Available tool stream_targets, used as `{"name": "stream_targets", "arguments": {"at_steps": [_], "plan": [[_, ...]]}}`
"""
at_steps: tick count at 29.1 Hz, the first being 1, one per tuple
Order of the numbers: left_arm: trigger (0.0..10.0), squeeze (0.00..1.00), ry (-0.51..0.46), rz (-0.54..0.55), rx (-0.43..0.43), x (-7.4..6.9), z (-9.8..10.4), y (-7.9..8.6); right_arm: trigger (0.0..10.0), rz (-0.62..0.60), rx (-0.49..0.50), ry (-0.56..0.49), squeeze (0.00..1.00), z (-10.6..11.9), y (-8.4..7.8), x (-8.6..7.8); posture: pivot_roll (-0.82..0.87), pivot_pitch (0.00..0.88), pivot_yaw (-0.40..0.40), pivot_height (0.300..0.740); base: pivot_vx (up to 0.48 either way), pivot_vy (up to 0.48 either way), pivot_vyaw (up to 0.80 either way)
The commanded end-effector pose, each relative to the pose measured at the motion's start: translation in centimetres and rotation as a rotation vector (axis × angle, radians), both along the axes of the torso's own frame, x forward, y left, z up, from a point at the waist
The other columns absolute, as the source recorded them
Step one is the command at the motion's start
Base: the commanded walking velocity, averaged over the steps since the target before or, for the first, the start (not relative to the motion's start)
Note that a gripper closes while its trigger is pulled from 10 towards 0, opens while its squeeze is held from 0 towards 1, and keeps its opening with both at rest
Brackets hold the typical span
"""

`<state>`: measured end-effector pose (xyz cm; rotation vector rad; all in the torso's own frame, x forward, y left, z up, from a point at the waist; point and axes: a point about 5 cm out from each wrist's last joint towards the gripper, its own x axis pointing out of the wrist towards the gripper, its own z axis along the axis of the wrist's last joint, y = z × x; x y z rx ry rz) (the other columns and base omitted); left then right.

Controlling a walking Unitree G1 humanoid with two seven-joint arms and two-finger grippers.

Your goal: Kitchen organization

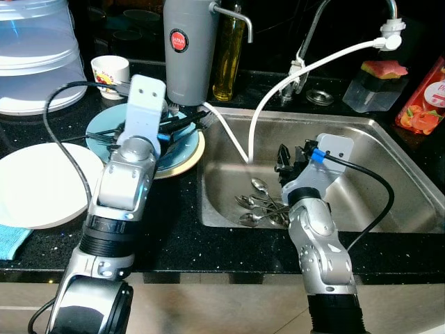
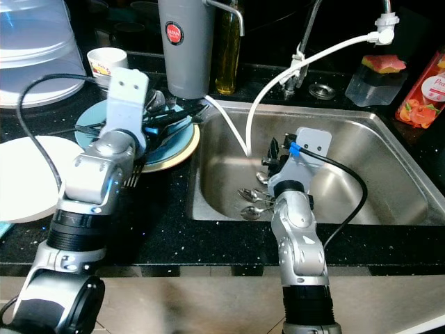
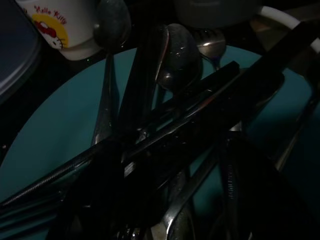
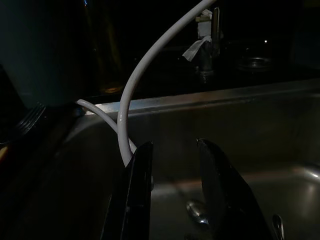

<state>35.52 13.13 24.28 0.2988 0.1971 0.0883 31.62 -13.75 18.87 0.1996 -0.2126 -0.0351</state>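
A blue plate on the black counter left of the sink carries a heap of cutlery, spoons and forks among them. My left gripper lies low over that plate, reaching toward the back, and its wrist view is dark. Several spoons lie on the bottom of the steel sink. My right gripper hangs over the sink, well above those spoons. It is open, with nothing between its fingers.
A cream plate sits under the blue one; a white plate and blue cloth lie at left. Behind stand a cartoon cup, grey appliance, oil bottle and clear cover. A white hose drops into the sink.
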Motion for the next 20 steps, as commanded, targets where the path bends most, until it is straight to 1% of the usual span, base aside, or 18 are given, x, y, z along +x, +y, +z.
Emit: {"name": "stream_targets", "arguments": {"at_steps": [1,2,3,5,6,7,8,11,12,13,15,16,20], "plan": [[10.0,0.0,0.072,0.044,0.071,0.2,-1.1,0.5,10.0,-0.005,0.0,-0.004,0.0,0.0,-0.2,0.0,0.22,0.011,-0.095,0.74,0.0,0.0,0.0],[10.0,0.0,0.094,0.059,0.093,0.3,-1.3,0.5,10.0,-0.005,0.0,-0.005,0.0,0.0,-0.2,0.0,0.22,0.01,-0.095,0.74,0.0,0.0,0.0],[10.0,0.0,0.094,0.059,0.093,0.3,-1.3,0.5,10.0,-0.005,0.0,-0.005,0.0,0.0,-0.2,0.0,0.22,0.01,-0.095,0.74,0.0,0.0,0.0],[10.0,0.0,0.157,0.095,0.13,0.4,-1.5,0.6,10.0,-0.004,0.0,-0.005,0.0,0.0,-0.1,0.0,0.22,0.009,-0.094,0.74,0.0,0.0,0.0],[10.0,0.0,0.152,0.103,0.168,0.5,-1.5,0.8,10.0,-0.004,0.0,-0.005,0.0,0.0,-0.1,0.1,0.22,0.009,-0.093,0.74,0.0,0.0,0.0],[10.0,0.0,0.152,0.103,0.168,0.5,-1.5,0.8,10.0,-0.004,0.0,-0.005,0.0,0.0,-0.1,0.1,0.22,0.009,-0.093,0.74,0.0,0.0,0.0],[10.0,0.0,0.139,0.106,0.205,0.6,-1.4,1.0,10.0,-0.004,0.001,-0.006,0.0,0.0,-0.1,0.1,0.22,0.009,-0.093,0.74,0.0,0.0,0.0],[10.0,0.0,0.139,0.106,0.205,0.6,-1.4,1.0,10.0,-0.004,0.001,-0.006,0.0,0.0,-0.1,0.1,0.22,0.009,-0.093,0.74,0.0,0.0,0.0],[10.0,0.0,0.137,0.099,0.238,0.7,-1.5,1.2,10.0,-0.004,0.001,-0.006,0.0,0.1,-0.1,0.1,0.22,0.011,-0.092,0.74,0.0,0.0,0.0],[10.0,0.0,0.137,0.099,0.238,0.7,-1.5,1.2,10.0,-0.004,0.001,-0.006,0.0,0.1,-0.1,0.1,0.22,0.011,-0.092,0.74,0.0,0.0,0.0],[10.0,0.0,0.137,0.112,0.306,1.0,-2.0,2.0,10.0,-0.006,0.002,-0.005,0.0,0.0,-0.1,0.0,0.22,0.014,-0.091,0.74,0.0,0.0,0.0],[10.0,0.0,0.146,0.12,0.324,1.1,-2.4,2.3,10.0,-0.007,0.003,-0.004,0.0,0.0,-0.1,0.0,0.22,0.014,-0.091,0.74,0.0,0.0,0.0],[10.0,0.0,0.171,0.129,0.346,1.1,-3.1,2.7,10.0,-0.008,0.003,-0.004,0.0,0.0,-0.2,0.0,0.21,0.017,-0.091,0.74,0.0,0.0,0.0]]}}
